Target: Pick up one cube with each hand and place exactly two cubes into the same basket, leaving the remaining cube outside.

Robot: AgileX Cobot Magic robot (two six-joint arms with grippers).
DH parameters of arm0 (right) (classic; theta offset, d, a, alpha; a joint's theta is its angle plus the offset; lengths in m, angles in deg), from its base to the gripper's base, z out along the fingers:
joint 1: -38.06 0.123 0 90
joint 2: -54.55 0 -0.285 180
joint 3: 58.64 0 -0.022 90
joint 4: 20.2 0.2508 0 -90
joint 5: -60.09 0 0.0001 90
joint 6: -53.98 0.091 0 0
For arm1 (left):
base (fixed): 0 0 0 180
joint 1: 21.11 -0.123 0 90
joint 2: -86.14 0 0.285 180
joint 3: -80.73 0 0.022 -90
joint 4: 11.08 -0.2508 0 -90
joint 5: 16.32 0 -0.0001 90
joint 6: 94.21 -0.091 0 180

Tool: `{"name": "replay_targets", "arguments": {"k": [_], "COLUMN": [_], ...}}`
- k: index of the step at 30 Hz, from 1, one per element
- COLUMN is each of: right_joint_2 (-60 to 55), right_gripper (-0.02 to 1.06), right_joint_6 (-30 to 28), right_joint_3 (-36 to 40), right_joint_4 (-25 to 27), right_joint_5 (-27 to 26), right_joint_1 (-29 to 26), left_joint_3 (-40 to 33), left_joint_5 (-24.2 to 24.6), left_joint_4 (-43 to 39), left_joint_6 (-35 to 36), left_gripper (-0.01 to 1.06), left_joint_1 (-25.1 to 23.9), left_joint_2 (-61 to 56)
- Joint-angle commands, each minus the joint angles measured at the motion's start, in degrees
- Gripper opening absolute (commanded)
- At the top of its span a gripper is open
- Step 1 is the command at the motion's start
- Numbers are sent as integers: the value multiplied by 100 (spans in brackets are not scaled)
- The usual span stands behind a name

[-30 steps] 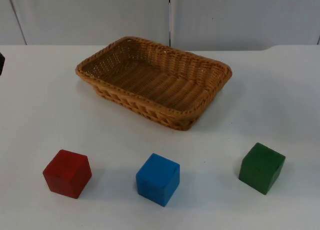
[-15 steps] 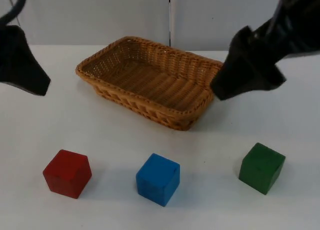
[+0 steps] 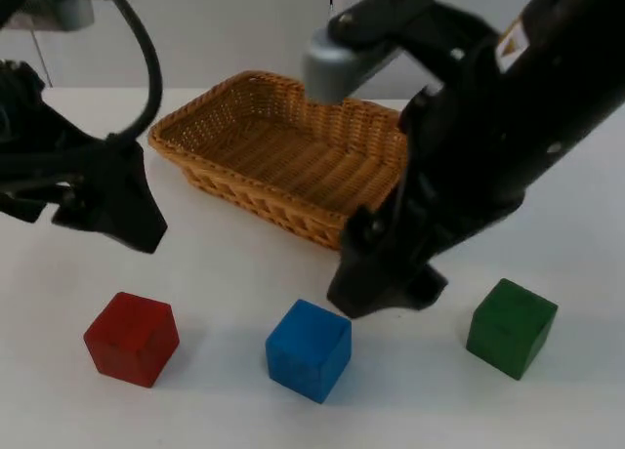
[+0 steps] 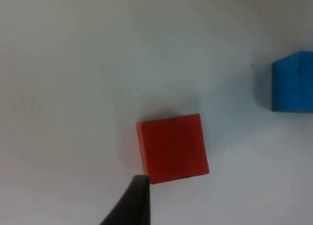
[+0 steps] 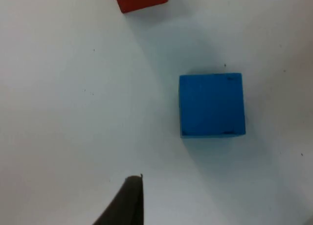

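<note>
Two grippers are being held above the white table, and whether either pair of fingers is apart or together cannot be told. The left gripper is being carried over the table's left side, beyond the red cube and in front of the basket's left corner; in the left wrist view its one visible black fingertip is being seen at a corner of the red cube, though contact cannot be judged. The right gripper is being held in front of the basket's near rim, just behind and to the right of the blue cube; in the right wrist view the blue cube is lying apart from the fingertip.

The three cubes are matt, painted blocks with sharp edges, standing in a row along the table's front: red at the left, blue in the middle, the green cube at the right, with bare table between them. The basket, a shallow rectangular tray woven of tan wicker with a braided rim, is lying behind them with nothing in its visible part.
</note>
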Motion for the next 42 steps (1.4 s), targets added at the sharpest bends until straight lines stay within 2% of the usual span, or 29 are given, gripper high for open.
{"name": "replay_targets", "arguments": {"k": [1, 5, 8, 11, 21, 31, 42], "right_joint_2": [-154, -287, -412, -479, -880, -1330, -1894], "right_gripper": [105, 105, 105, 105, 105, 105, 105], "right_joint_6": [-66, -66, -80, -114, -180, -317, -372], "right_joint_3": [-46, -46, -46, -46, -46, -48, -58], "right_joint_4": [-153, -283, -297, -297, -297, -247, -246], "right_joint_5": [-221, -299, -388, -414, -996, -1571, -2120], "right_joint_1": [95, 111, 111, 111, 123, 208, 303], "left_joint_3": [31, 31, 31, 31, 31, 31, 31], "left_joint_5": [-138, -357, -632, -676, -892, -1366, -1538], "left_joint_4": [-73, -85, -404, -522, -520, -504, -502], "left_joint_6": [49, 59, 407, 530, 491, 493, 477], "left_gripper": [105, 105, 105, 105, 105, 105, 105], "left_joint_1": [43, 43, 43, 43, 43, 43, 43], "left_joint_2": [230, 455, 641, 722, 1270, 1856, 2187]}}
